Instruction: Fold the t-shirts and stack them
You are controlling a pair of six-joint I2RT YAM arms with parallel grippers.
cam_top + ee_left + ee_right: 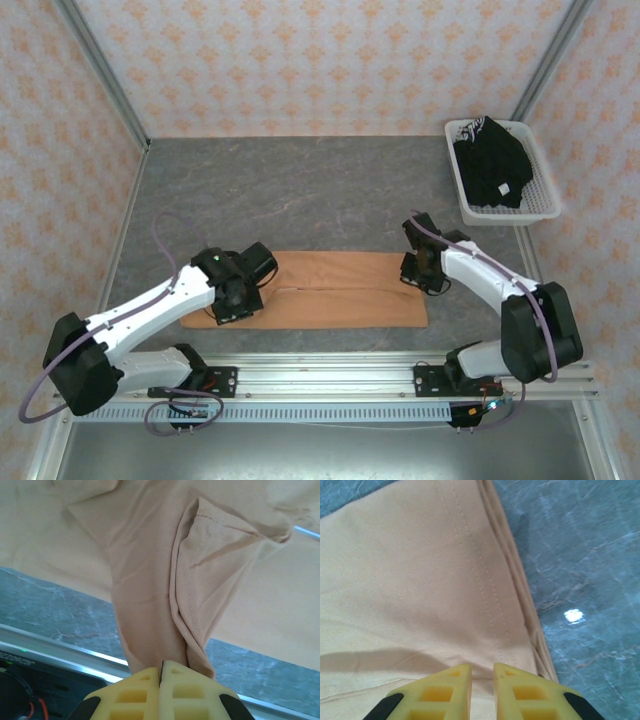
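Bearing a tiny unreadable white tag [503,188], black t-shirts [488,158] lie in the basket [508,215].

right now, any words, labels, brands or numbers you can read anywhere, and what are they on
No text can be read for sure.
white tag on the black t-shirt in the basket: too small to read.
Pale lettering on the dark strip below the rail, left wrist view: blurred and cut off, not legible.
No print or label shows on the orange t-shirt.

One orange t-shirt [330,290], one basket [505,214]
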